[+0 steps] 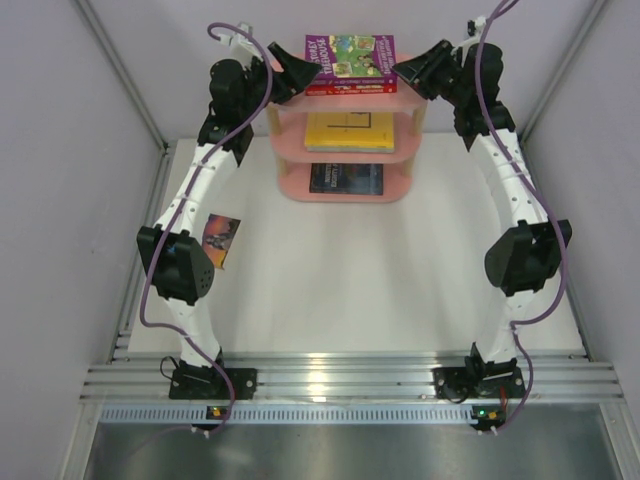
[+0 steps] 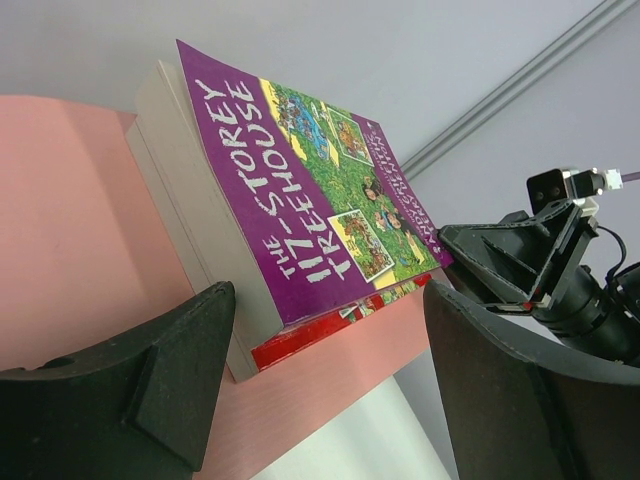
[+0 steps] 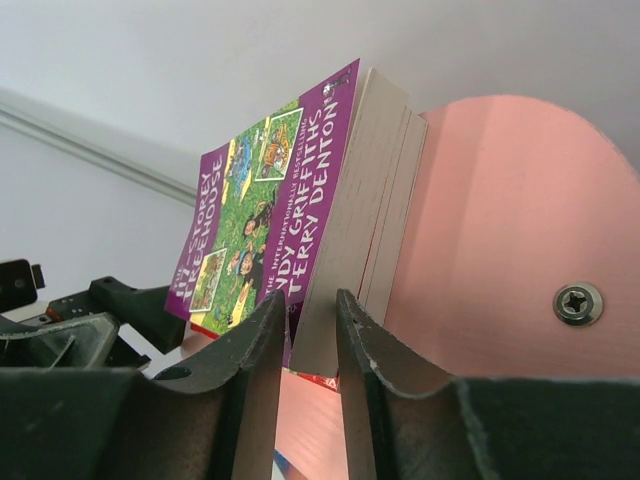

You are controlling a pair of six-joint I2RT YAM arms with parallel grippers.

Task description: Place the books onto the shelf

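In right end effector (image 3: 310, 308), seemingly: nothing

Right gripper (image 3: 312, 300) touches the side of the purple book (image 3: 265, 190) on shelf (image 3: 500, 220).

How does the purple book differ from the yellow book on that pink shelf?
The purple book lies on the top board, on a red book; the yellow book lies on the middle board. The purple book's cover is busy with pictures; the yellow book's is plain. The right gripper's jaws are at the purple book's edge; no gripper is near the yellow book. Both lie flat.
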